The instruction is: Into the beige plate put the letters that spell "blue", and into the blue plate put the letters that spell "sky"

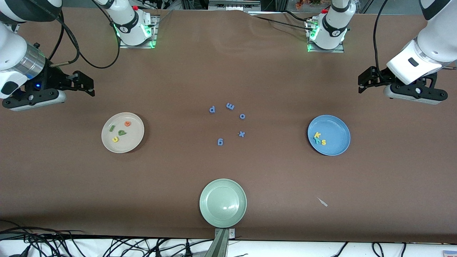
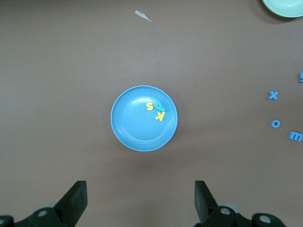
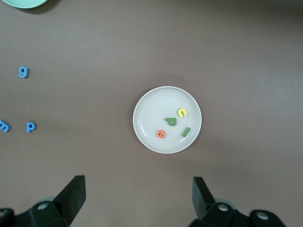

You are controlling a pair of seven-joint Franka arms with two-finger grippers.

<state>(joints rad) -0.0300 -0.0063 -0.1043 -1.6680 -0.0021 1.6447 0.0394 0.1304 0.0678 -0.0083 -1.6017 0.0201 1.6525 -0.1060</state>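
Note:
The beige plate (image 1: 137, 137) (image 3: 151, 106) lies toward the right arm's end. In it are the green l (image 1: 111, 128), orange e (image 1: 127, 123), green b (image 1: 122, 133) and yellow u (image 1: 115, 139). The blue plate (image 1: 337, 130) (image 2: 132, 123) lies toward the left arm's end and holds the yellow k (image 1: 317, 135), teal y (image 1: 317, 140) and yellow s (image 1: 323, 142). My right gripper (image 1: 87, 85) (image 3: 139, 196) hangs open and empty above the table beside the beige plate. My left gripper (image 1: 364, 84) (image 2: 140, 198) hangs open and empty beside the blue plate.
Several dark blue letters lie mid-table: p (image 1: 212, 109), m (image 1: 230, 106), o (image 1: 242, 116), x (image 1: 241, 134), g (image 1: 220, 142). A pale green plate (image 1: 223, 203) sits near the front edge. A small pale scrap (image 1: 322, 202) lies nearer the front camera than the blue plate.

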